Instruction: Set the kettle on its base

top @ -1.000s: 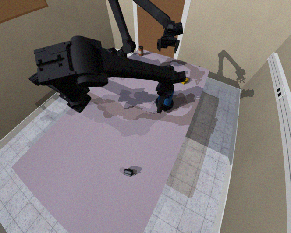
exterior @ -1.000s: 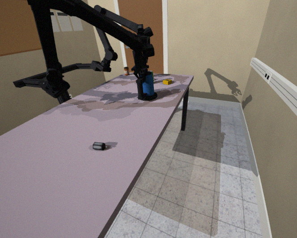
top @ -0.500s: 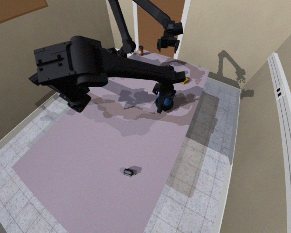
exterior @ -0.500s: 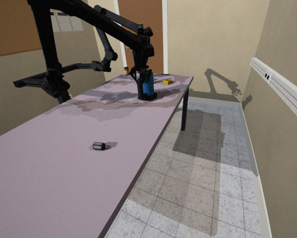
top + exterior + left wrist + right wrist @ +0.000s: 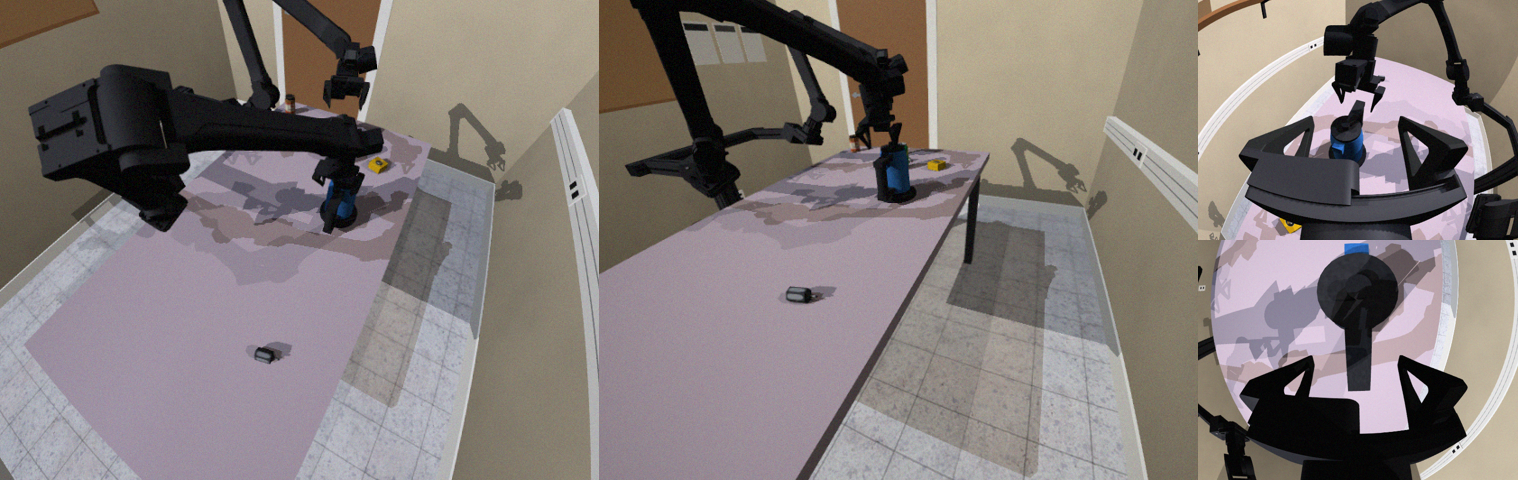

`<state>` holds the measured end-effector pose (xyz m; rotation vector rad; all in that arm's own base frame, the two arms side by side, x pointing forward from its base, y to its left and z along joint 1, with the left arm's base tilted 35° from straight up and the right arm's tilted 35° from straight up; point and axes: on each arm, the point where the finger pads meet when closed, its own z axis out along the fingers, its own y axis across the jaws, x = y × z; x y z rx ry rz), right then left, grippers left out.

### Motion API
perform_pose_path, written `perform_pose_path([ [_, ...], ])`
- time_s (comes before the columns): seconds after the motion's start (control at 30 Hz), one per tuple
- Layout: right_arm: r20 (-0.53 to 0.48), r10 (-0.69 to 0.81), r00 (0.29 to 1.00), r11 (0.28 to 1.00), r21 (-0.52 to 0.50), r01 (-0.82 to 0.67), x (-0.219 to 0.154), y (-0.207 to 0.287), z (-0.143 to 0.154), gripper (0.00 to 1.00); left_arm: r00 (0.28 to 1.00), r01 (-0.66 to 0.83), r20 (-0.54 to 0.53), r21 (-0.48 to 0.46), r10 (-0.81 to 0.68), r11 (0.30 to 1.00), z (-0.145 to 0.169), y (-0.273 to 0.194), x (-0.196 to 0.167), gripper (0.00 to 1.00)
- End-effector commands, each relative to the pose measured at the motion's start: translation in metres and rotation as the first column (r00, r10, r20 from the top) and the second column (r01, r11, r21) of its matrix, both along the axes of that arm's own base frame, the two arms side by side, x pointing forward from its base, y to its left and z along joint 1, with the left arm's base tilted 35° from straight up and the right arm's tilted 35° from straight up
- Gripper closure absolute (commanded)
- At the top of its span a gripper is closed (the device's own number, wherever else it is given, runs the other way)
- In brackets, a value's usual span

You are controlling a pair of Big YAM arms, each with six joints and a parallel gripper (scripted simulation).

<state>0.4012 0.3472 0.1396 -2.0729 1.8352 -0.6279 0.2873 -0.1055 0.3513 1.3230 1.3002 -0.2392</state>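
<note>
If apparently seated on the base [image 5: 351, 219] [image 5: 910, 194] [image 5: 1364, 154], leave the kettle [image 5: 345, 205] [image 5: 898, 172] [image 5: 1347, 148] [image 5: 1332, 289] upright; hold right jaws [image 5: 337, 183] [image 5: 880, 145] open above its handle [image 5: 328, 219] [image 5: 881, 182] [image 5: 1356, 111] [image 5: 1358, 366] for clearance, left jaws [image 5: 345, 106] open, apart from it; verify the hidden stud.

One blue kettle [image 5: 345, 200] [image 5: 898, 170] [image 5: 1347, 147] [image 5: 1357, 291], one yellow block [image 5: 378, 164] [image 5: 936, 165] [image 5: 1290, 225], two arms [image 5: 250, 130] [image 5: 808, 42] [image 5: 1365, 46], one table [image 5: 199, 325] [image 5: 723, 349] [image 5: 1402, 90] [image 5: 1301, 278].
</note>
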Motion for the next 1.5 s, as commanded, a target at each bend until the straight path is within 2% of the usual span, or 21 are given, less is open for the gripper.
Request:
perform_pose_path([
  [0.0, 0.046, -0.003, 0.999, 0.998, 0.067, 0.0, -0.009, 0.023, 0.052, 0.0, 0.997, -0.003, 0.074, 0.018, 0.001, 1.0, 0.036, 0.003, 0.0, 0.0],
  [0.1, 0.048, 0.013, 0.999, 0.998, 0.064, -0.017, -0.02, 0.024, 0.071, 0.0, 0.997, -0.003, 0.074, 0.018, 0.001, 1.0, 0.036, 0.003, 0.0, 0.0],
  [0.27, 0.059, 0.135, 0.989, 0.99, 0.021, -0.137, -0.034, 0.014, 0.053, 0.0, 0.998, 0.006, 0.063, 0.014, -0.007, 1.0, 0.034, 0.001, -0.002, 0.0],
  [0.4, 0.11, 0.282, 0.953, 0.959, 0.0, -0.284, -0.042, 0.006, 0.041, 0.0, 0.998, 0.034, 0.052, 0.028, -0.035, 0.999, 0.028, -0.001, -0.008, 0.0],
  [0.47, 0.11, 0.282, 0.953, 0.959, 0.0, -0.284, -0.042, 0.006, 0.041, 0.0, 0.998, 0.034, 0.052, 0.028, -0.035, 0.999, 0.028, -0.001, -0.008, 0.0],
  [0.6, 0.178, 0.449, 0.876, 0.892, -0.035, -0.45, -0.051, -0.011, 0.021, 0.0, 0.997, 0.062, 0.038, 0.052, -0.064, 0.997, 0.018, -0.003, -0.016, 0.0],
  [0.73, 0.24, 0.593, 0.769, 0.799, -0.058, -0.598, -0.07, -0.022, -0.002, 0.0, 0.996, 0.088, 0.022, 0.077, -0.09, 0.993, 0.009, -0.004, -0.024, 0.0],
  [0.97, 0.312, 0.744, 0.59, 0.64, -0.082, -0.764, -0.097, -0.036, -0.034, 0.0, 0.992, 0.129, -0.006, 0.123, -0.13, 0.984, -0.007, -0.006, -0.038, 0.0],
  [1.03, 0.312, 0.744, 0.59, 0.64, -0.082, -0.764, -0.097, -0.036, -0.034, 0.0, 0.992, 0.129, -0.006, 0.123, -0.13, 0.984, -0.007, -0.006, -0.038, 0.0],
  [1.17, 0.325, 0.798, 0.507, 0.558, -0.082, -0.826, -0.112, -0.042, -0.056, 0.0, 0.987, 0.161, -0.027, 0.153, -0.158, 0.975, -0.017, -0.006, -0.049, 0.0],
  [1.27, 0.32, 0.818, 0.479, 0.525, -0.072, -0.848, -0.118, -0.045, -0.069, 0.0, 0.983, 0.183, -0.039, 0.168, -0.179, 0.969, -0.022, -0.007, -0.056, 0.0],
  [1.33, 0.325, 0.822, 0.468, 0.513, -0.065, -0.856, -0.121, -0.046, -0.072, 0.0, 0.981, 0.194, -0.045, 0.175, -0.189, 0.965, -0.025, -0.008, -0.059, 0.0],
  [1.47, 0.367, 0.811, 0.456, 0.507, -0.05, -0.861, -0.12, -0.035, -0.057, 0.0, 0.978, 0.209, -0.052, 0.183, -0.203, 0.961, -0.028, -0.008, -0.064, 0.0],
])
